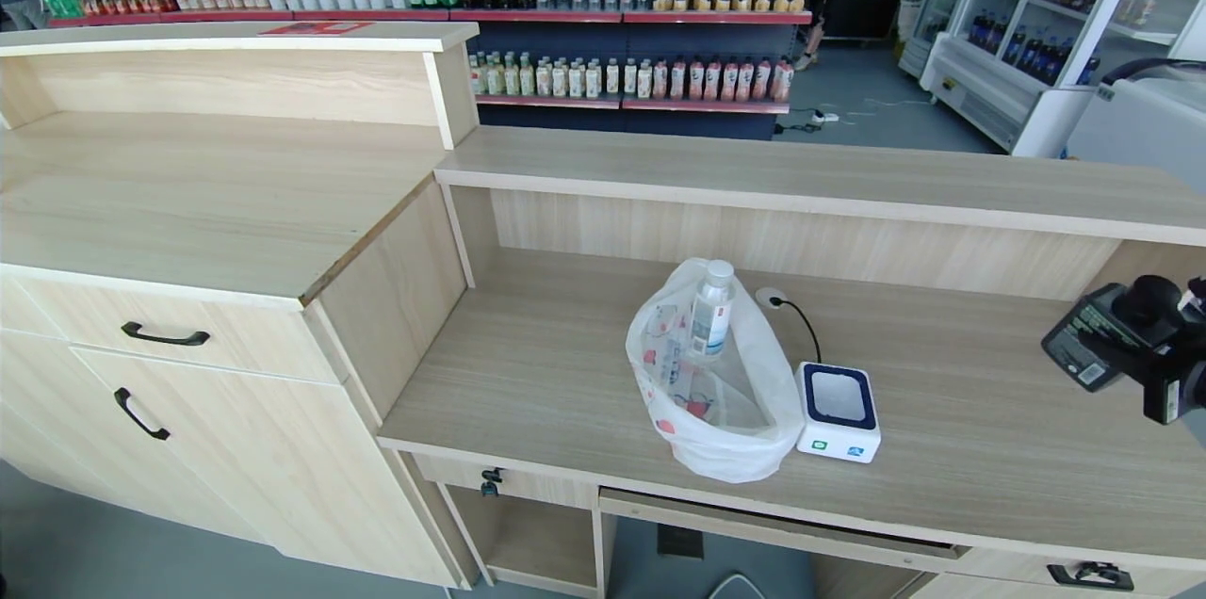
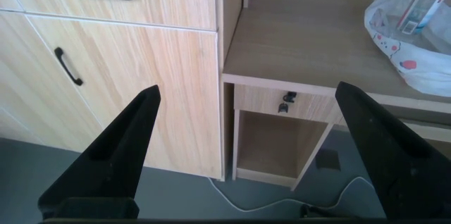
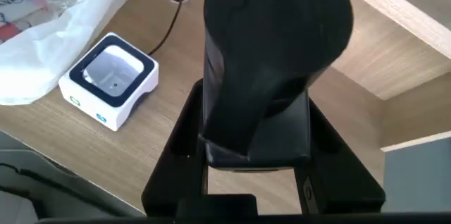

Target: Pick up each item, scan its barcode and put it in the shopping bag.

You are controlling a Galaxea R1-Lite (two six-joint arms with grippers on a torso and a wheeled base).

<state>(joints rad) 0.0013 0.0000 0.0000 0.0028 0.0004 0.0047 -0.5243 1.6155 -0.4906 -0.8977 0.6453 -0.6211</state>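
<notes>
We take the white shopping bag [image 1: 716,401] as our mark. It stands open on the wooden counter [image 1: 989,429]. Inside it a clear bottle [image 1: 712,309] with a white cap leans nearly upright against the bag's far wall.

Just to the right of the bag sits the white scanner [image 1: 838,411], its dark-framed window facing up (whether it touches the plastic we cannot tell). Its black cable [image 1: 799,321] runs from behind the scanner to a hole in the counter just behind the bag's right side.

Well to the right of the bag and raised above the counter, the right gripper [image 1: 1145,349] is clamped on a black container [image 1: 1083,349]. Its fingers press on both sides, and the labelled side is turned toward the bag.

The left gripper [image 2: 246,94] hangs well apart from the bag on its left. It is off the counter's front edge, before the light wood cabinet [image 2: 127,62] with black handles. Its two dark fingers [image 2: 113,153] are spread wide, with nothing between them.
</notes>
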